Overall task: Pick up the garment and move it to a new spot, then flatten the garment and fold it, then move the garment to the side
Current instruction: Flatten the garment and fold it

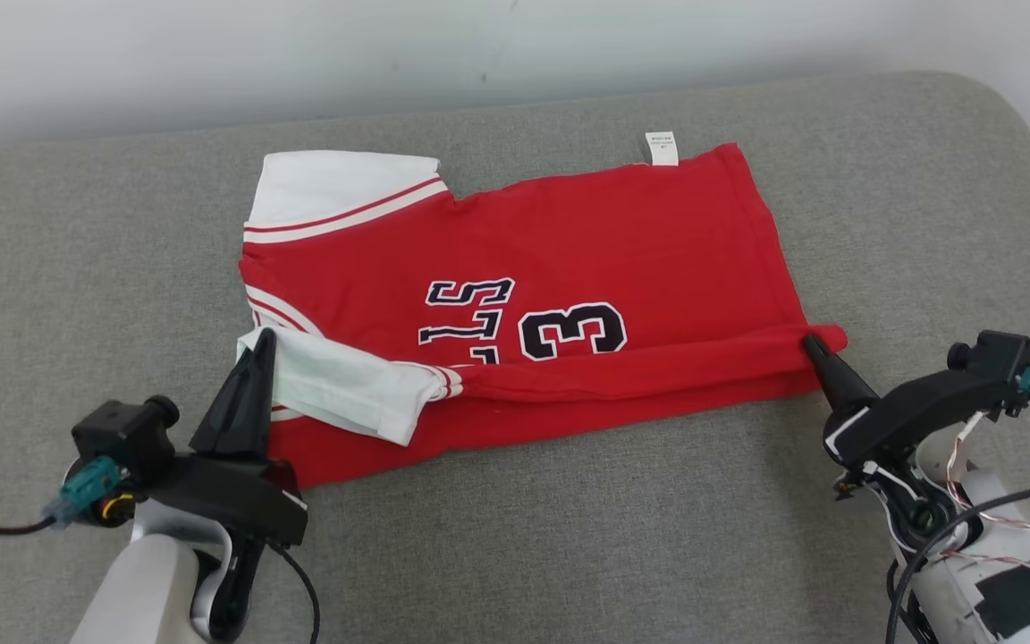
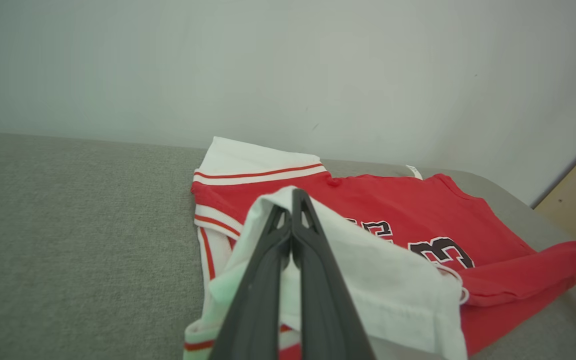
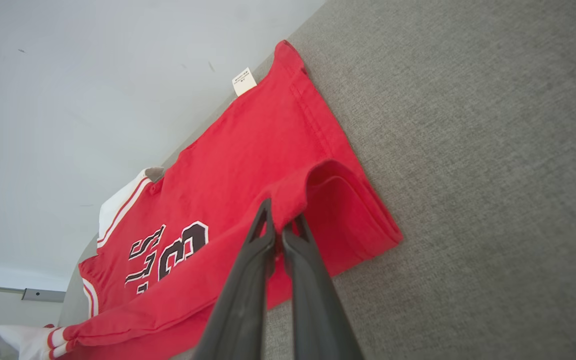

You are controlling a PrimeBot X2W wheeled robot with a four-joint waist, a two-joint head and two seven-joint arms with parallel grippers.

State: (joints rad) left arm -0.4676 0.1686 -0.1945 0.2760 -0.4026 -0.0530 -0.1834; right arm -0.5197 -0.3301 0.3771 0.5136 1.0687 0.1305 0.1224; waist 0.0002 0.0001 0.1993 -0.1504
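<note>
Black fingers pressed together, the left gripper clamps the edge of a white sleeve at the near left corner of the garment, a red basketball jersey, holding that sleeve raised and turned in over the red body. At the opposite end, the right gripper is likewise closed on the jersey's near hem corner. A lifted roll of red cloth runs between the two grippers along the near edge. The fold covers part of the black lettering and sits just beside the numeral 3. The jersey lies across the middle of a grey upholstered surface, with its second white sleeve flat at the far left and a small white label sticking out past the far edge. A pale wall rises behind.
</note>
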